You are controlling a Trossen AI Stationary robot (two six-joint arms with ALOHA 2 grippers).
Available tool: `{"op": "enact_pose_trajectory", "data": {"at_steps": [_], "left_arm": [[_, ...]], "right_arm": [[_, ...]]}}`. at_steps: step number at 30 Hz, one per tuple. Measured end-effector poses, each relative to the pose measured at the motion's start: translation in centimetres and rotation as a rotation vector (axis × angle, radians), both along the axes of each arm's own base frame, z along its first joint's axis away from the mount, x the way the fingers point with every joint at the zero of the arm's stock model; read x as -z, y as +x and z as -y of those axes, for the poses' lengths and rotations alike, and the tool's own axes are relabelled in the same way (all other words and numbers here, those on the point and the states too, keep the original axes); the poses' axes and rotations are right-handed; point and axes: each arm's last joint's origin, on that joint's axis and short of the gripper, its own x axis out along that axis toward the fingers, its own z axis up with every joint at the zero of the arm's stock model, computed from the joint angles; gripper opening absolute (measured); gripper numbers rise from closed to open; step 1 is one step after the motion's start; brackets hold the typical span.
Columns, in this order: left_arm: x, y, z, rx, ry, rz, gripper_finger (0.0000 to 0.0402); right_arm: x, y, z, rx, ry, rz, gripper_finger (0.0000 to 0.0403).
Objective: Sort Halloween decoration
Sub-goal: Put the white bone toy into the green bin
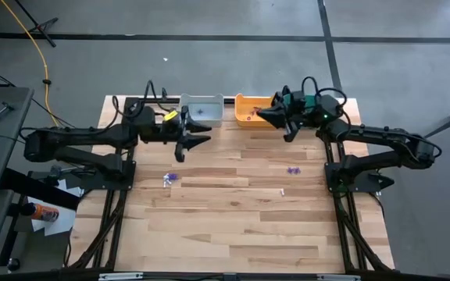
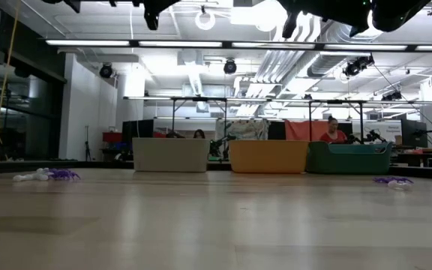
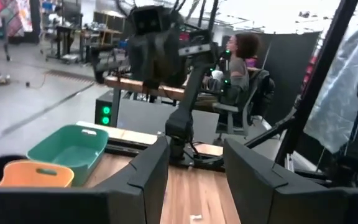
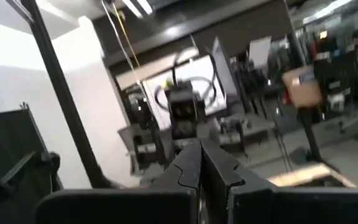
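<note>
With the left gripper [image 1: 184,145] open and empty beside the grey bin [image 1: 201,109], and the right gripper [image 1: 276,117] shut over the orange bin [image 1: 250,108], drop straight onto the purple trinkets [image 1: 170,179] mid-table.

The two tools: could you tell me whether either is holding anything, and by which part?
Nothing is held. The left tool stands open with only air between its fingers; the right tool is shut with nothing showing between them.

Two dark, near-black jointed arms on black frame bases. Left arm [image 1: 84,140]: yellow tag near wrist, black cable loop above. Right arm [image 1: 381,140]: teal-green wrist housing, small green light, looped black cables. Fingers [image 3: 148,177] blocky, matte black.
</note>
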Motion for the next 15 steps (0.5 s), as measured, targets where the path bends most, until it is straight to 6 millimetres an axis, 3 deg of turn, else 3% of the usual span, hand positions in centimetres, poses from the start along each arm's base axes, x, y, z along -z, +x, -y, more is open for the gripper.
{"op": "enact_pose_trajectory", "data": {"at_steps": [6,12,15], "left_arm": [[-0.1,-0.1,0.0,-0.007,-0.003,0.003,0.014],[-0.7,-0.9,-0.7,-0.041,0.002,0.028,0.014],[-1.0,-1.6,-1.1,-0.067,0.003,0.034,0.0141]], "right_arm": [[1.7,1.0,-0.8,-0.002,0.168,-0.246,0.0021],[2.4,1.4,-4.6,0.115,0.173,-0.877,0.0091],[3.7,0.4,-6.3,0.249,0.304,-1.183,0.0128]]}}
